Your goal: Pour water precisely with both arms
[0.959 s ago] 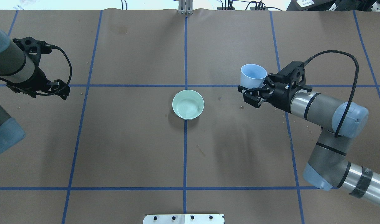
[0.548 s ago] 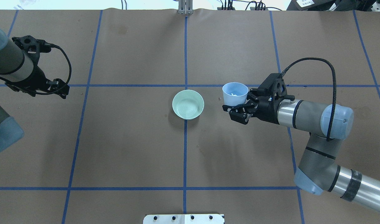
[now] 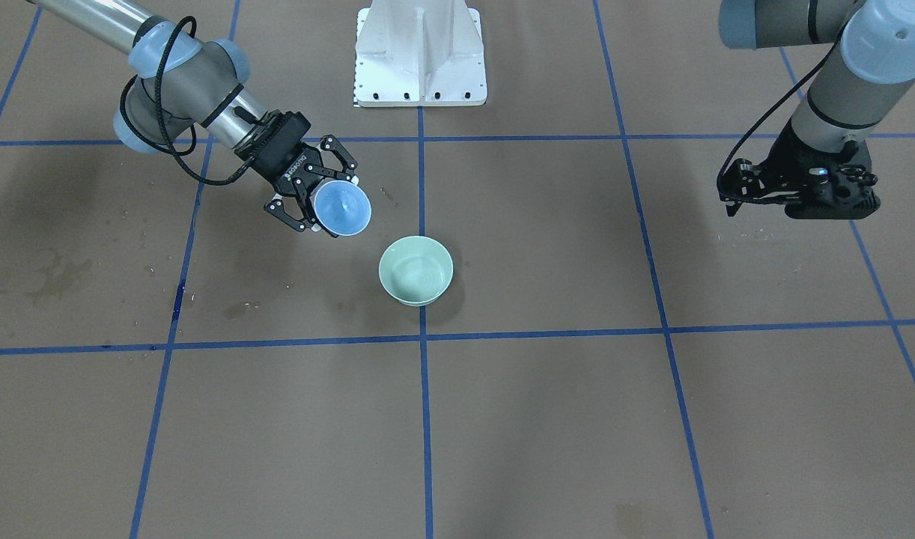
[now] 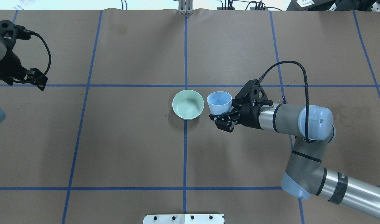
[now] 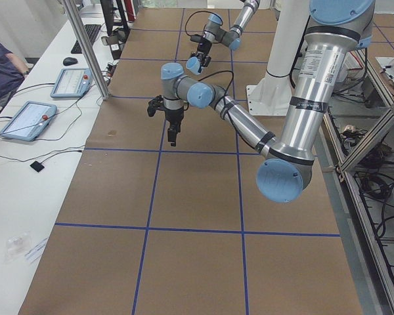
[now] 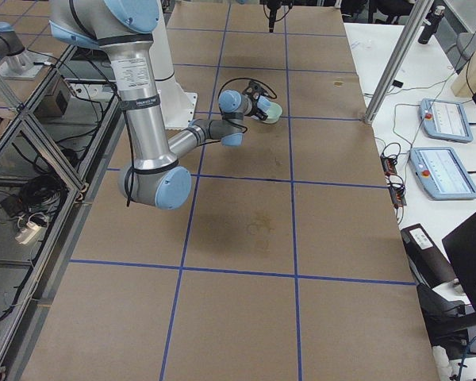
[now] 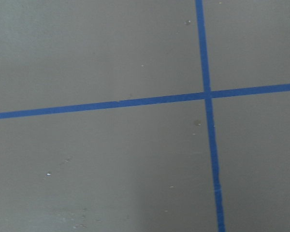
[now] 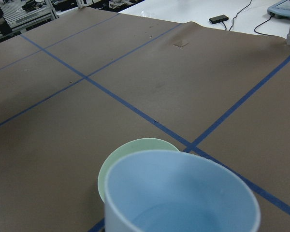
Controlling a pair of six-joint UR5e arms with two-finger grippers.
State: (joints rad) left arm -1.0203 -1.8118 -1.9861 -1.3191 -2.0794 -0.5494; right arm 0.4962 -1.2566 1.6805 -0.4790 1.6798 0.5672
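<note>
One blue cup point(image 4: 219, 100) hangs at 3 o'clock of the green bowl point(image 4: 188, 104), before the pour.
Our right gripper point(image 4: 225, 112) is clamped on it, with the water point(image 8: 181, 217) faint inside. Next we must tip it slowly toward 9 o'clock. For the left gripper point(image 4: 37, 81) we cannot tell the fingers.

Bowl point(image 4: 188, 104) sits mid-counter point(image 4: 131, 149), on the centre tape line point(image 4: 185, 46), just on the robot's side of a cross line point(image 4: 131, 85). Cup point(image 4: 219, 102) is held clear of the counter in the right gripper's point(image 4: 224, 112) jaws, just beside the bowl's right rim. Left gripper point(image 4: 37, 82) hangs far out to the left, over the same cross line, well apart from bowl and cup. Pedestal base point(image 3: 420, 52) stands at the robot's edge of the counter, in line with the bowl.
</note>
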